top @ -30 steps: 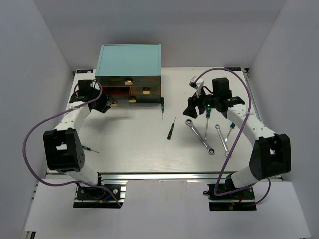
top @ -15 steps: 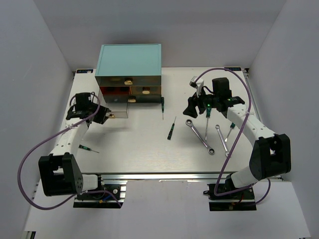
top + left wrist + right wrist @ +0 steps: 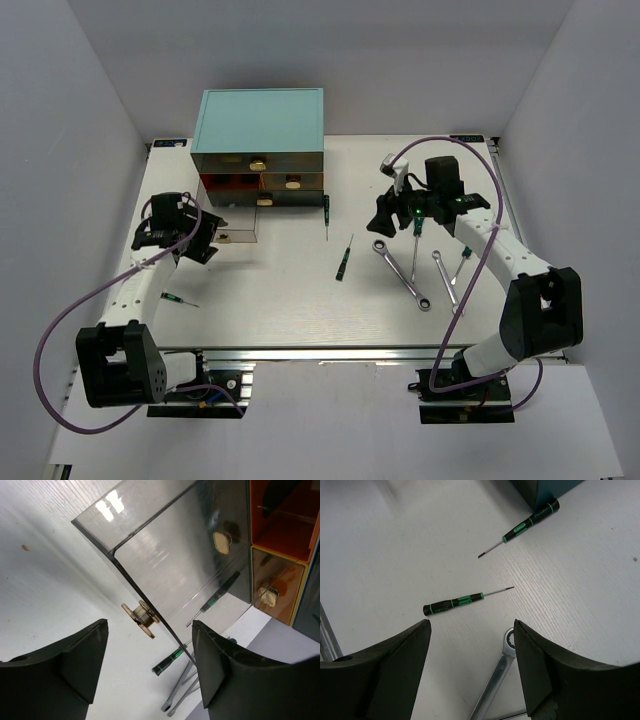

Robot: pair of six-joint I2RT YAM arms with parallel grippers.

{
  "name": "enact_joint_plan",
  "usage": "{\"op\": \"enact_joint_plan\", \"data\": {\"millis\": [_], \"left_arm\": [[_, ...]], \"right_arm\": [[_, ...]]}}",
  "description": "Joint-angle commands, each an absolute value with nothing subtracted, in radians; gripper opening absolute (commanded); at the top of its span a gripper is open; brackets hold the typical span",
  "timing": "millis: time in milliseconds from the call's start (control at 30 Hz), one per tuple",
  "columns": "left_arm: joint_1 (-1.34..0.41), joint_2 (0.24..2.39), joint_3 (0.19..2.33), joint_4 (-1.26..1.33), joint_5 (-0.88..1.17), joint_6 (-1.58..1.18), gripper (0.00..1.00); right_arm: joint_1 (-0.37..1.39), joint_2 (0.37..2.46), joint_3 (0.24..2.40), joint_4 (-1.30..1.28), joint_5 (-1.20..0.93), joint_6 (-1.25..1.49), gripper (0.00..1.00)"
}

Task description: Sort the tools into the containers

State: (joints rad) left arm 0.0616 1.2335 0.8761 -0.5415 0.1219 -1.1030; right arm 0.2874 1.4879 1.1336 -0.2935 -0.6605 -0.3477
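The teal-topped cabinet point(image 3: 260, 120) stands at the back left. Its middle left drawer point(image 3: 240, 225) is pulled out, smoky and see-through point(image 3: 165, 555). My left gripper point(image 3: 205, 240) is open, and the drawer's gold knob point(image 3: 141, 620) sits between its fingertips point(image 3: 85, 650) without touching. My right gripper point(image 3: 385, 215) is open and empty above the table point(image 3: 470, 630). Below it lie a green-and-black screwdriver point(image 3: 454, 603) and a silver wrench point(image 3: 495, 680). In the top view I see screwdrivers point(image 3: 344, 258), point(image 3: 326, 212), point(image 3: 172, 298) and two wrenches point(image 3: 402, 270), point(image 3: 445, 280).
Other drawers with gold knobs point(image 3: 258, 162), point(image 3: 292, 183) stay in the cabinet. An open orange compartment point(image 3: 280, 525) shows above the pulled-out drawer. Another screwdriver point(image 3: 462, 262) lies by the right wrenches. White walls enclose the table on three sides.
My left gripper has drawn the middle left drawer out toward the near side and moved back with it. The right arm has not moved.
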Motion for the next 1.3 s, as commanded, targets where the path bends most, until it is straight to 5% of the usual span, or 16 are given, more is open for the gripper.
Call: {"op": "enact_joint_plan", "data": {"millis": [0, 200, 333, 500, 600, 667, 733, 833, 1000, 1267], "left_arm": [[0.058, 1.192, 0.891, -0.555, 0.14, -1.088, 0.78], [0.058, 1.118, 0.897, -0.564, 0.109, -1.065, 0.8], [0.058, 1.039, 0.917, -0.601, 0.045, -1.013, 0.71], [0.057, 0.914, 0.928, -0.62, -0.06, -0.892, 0.26], [0.057, 0.839, 0.913, -0.678, -0.104, -0.874, 0.19], [0.057, 0.805, 0.899, -0.728, -0.129, -0.882, 0.28], [0.057, 0.796, 0.887, -0.806, -0.15, -0.888, 0.53], [0.058, 0.798, 0.873, -0.883, -0.156, -0.899, 0.65], [0.057, 0.805, 0.868, -0.951, -0.172, -0.907, 0.67], [0.058, 0.765, 0.851, -1.012, -0.193, -0.931, 0.69]], "right_arm": [[0.287, 1.496, 1.144, -0.301, -0.664, -0.341, 0.73], [0.296, 1.503, 1.135, -0.316, -0.653, -0.336, 0.73], [0.313, 1.52, 1.138, -0.353, -0.661, -0.366, 0.72], [0.354, 1.534, 1.129, -0.438, -0.737, -0.52, 0.7], [0.379, 1.534, 1.111, -0.558, -0.9, -0.971, 0.63], [0.399, 1.539, 1.092, -0.728, -0.91, -1.406, 0.65], [0.443, 1.574, 1.098, -0.758, -0.839, -1.535, 0.68], [0.489, 1.678, 1.164, -0.807, -0.759, -1.705, 0.69], [0.551, 1.854, 1.344, -0.893, -0.658, -1.828, 0.7], [0.598, 2.038, 1.515, -0.965, -0.545, -1.9, 0.58]]}}
